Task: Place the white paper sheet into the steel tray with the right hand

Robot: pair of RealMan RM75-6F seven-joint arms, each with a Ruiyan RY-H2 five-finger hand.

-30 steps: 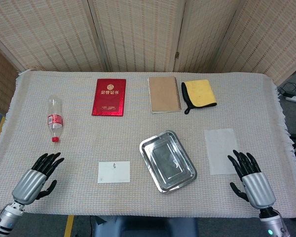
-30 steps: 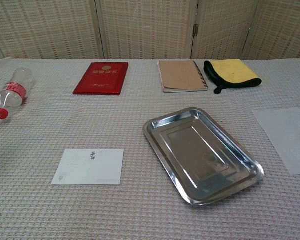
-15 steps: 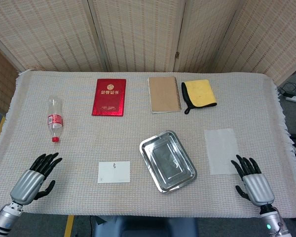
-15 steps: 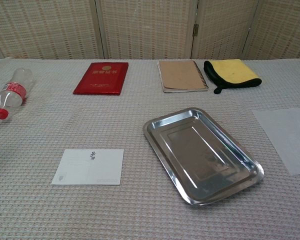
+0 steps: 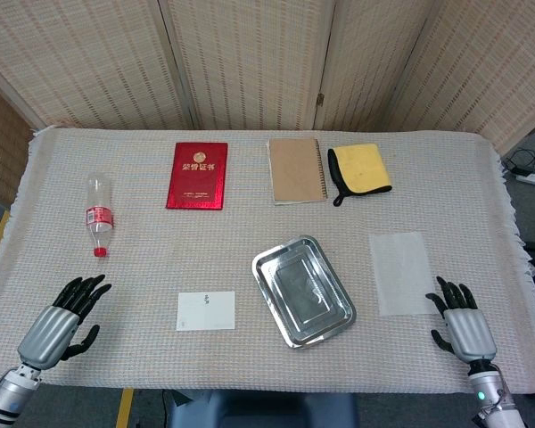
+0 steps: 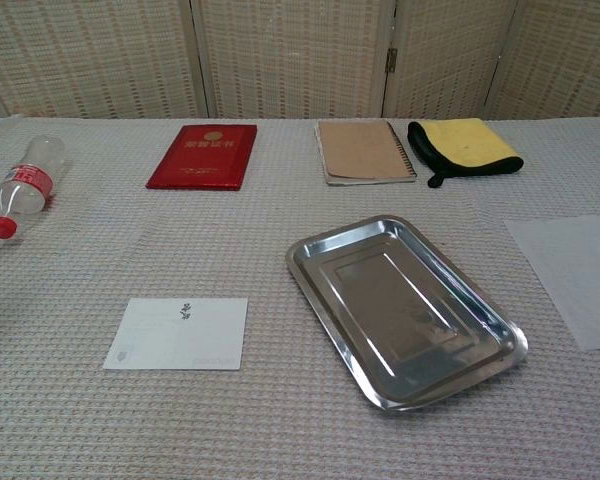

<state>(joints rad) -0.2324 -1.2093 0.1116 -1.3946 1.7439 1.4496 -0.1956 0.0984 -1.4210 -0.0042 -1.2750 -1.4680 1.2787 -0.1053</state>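
Note:
A white paper sheet [image 5: 399, 272] [image 6: 574, 275] lies flat on the cloth at the right. To its left sits the empty steel tray [image 5: 266, 267] [image 6: 310, 248], turned at an angle. My right hand [image 5: 465, 326] hovers near the table's front right edge, just below and right of the sheet, fingers apart and holding nothing. My left hand [image 5: 58, 319] is at the front left, also open and empty. Neither hand appears in the chest view.
A white card [image 5: 205, 310] lies left of the tray. Along the back are a red booklet [image 5: 197, 175], a brown notebook [image 5: 296, 169] and a yellow cloth [image 5: 360, 169]. A plastic bottle [image 5: 98, 213] lies at the left.
My right hand has come down toward the table and shifted slightly right, beside the paper sheet. The left hand has slid back slightly. Nothing on the table has moved.

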